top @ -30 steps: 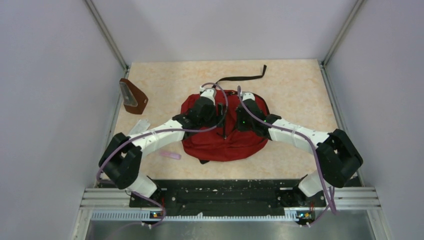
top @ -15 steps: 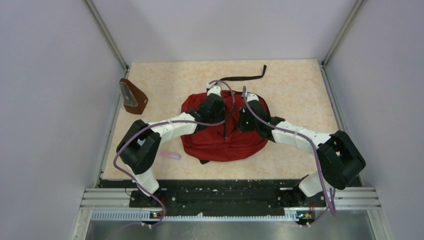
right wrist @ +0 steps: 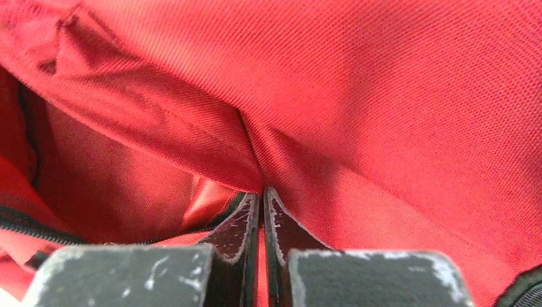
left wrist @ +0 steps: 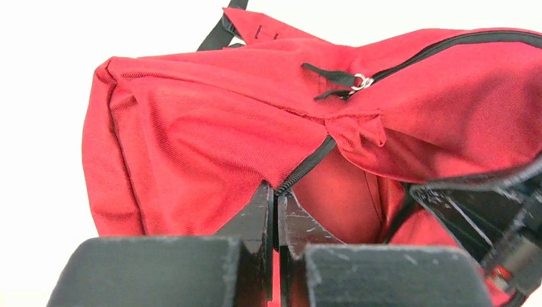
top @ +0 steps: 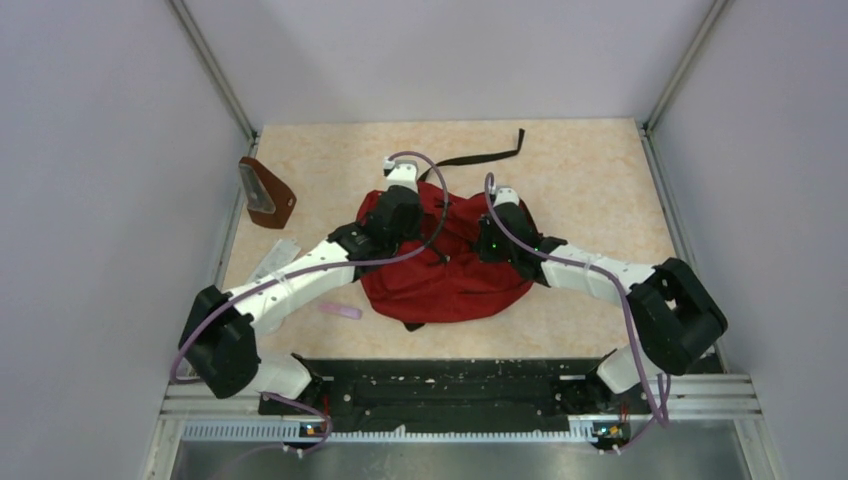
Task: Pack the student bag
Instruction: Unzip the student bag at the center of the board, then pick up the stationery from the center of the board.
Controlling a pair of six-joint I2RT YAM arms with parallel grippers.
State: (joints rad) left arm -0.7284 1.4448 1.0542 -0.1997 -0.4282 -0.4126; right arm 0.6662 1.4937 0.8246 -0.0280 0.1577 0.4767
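Observation:
The student bag (top: 450, 280), a dark-red backpack with black zippers, lies in the middle of the table. My left gripper (left wrist: 276, 192) is shut on the zipper edge of its opening, on the bag's left side (left wrist: 192, 147). My right gripper (right wrist: 263, 192) is shut on a fold of the bag's red fabric (right wrist: 383, 96) on the right side of the opening. Between the two grips the mouth is parted and red lining (left wrist: 345, 198) shows inside. A black zipper pull (left wrist: 339, 80) lies on the upper flap.
A small brown wedge-shaped pouch (top: 267, 193) stands at the left edge. A pink stick-like item (top: 340, 311) and a pale flat item (top: 273, 260) lie near the left arm. A black strap (top: 490, 155) trails behind the bag. Walls enclose the table.
My left gripper closed on the bag's zipper edge and pulled it left and away, widening the opening. The right gripper closed fully and kept its hold on the right side.

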